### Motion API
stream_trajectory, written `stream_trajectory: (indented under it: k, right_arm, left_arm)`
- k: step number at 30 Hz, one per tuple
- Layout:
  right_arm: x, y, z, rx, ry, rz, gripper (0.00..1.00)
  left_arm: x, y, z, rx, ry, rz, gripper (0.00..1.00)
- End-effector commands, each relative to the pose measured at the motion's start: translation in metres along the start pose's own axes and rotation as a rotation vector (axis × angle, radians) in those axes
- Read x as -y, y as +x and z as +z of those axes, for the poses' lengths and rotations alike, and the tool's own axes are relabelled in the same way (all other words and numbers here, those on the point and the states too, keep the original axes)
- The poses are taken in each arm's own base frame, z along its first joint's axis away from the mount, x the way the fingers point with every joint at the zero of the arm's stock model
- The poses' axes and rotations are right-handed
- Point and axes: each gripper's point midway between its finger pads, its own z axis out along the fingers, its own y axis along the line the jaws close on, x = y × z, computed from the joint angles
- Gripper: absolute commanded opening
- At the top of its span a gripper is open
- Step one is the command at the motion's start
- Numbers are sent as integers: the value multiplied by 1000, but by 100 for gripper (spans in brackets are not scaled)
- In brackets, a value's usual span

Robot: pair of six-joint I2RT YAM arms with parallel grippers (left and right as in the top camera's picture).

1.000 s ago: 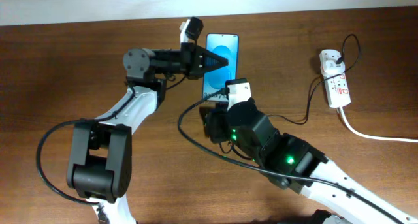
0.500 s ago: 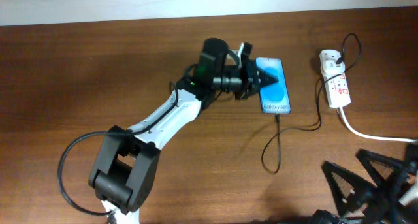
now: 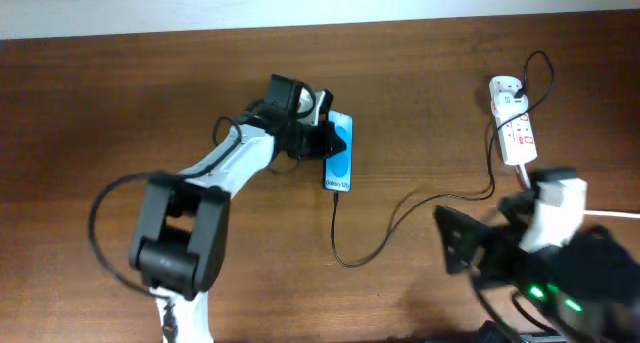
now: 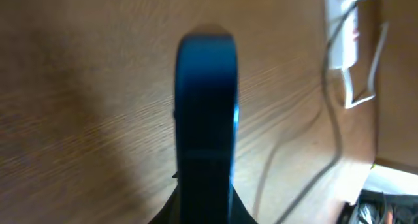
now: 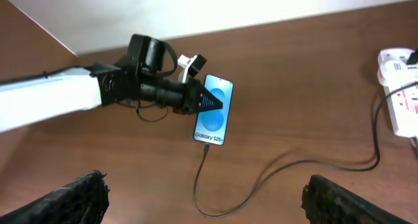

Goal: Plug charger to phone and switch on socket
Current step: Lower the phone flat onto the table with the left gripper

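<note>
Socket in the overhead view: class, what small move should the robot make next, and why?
Probably bring the open right tool toward the socket to switch it on. The charger already appears seated in the phone, which the left tool holds, so switching on seems all that remains.

The left arm stretches forward, left claw clamped on the phone; right claw spread wide.

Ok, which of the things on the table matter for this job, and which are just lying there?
Job: phone, held in the left hand; black charger at its lower end; white socket.
Lying about: thick white cable leading from the socket.
</note>
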Motion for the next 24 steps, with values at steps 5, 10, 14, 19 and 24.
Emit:
stream_trajectory:
  k: [5,10,14,19,24]
  right_arm:
    - [-6,10,42,-97,99,-28,98]
    - [-5,9,44,-91,113,-25,98]
    - [-5,8,44,-88,117,-25,98]
    - [1,15,42,-116,136,-38,98]
    - [8,21,40,-141,168,-54,98]
  left_arm:
    - [-37,36,39,-121,-2,-72,4]
    - [-38,39,39,-134,-7,-82,31]
    - [-42,50,37,-173,-28,-120,49]
    - [-95,76,22,-212,-363,-292,99]
    - [-104,85,16,-234,-422,-321,99]
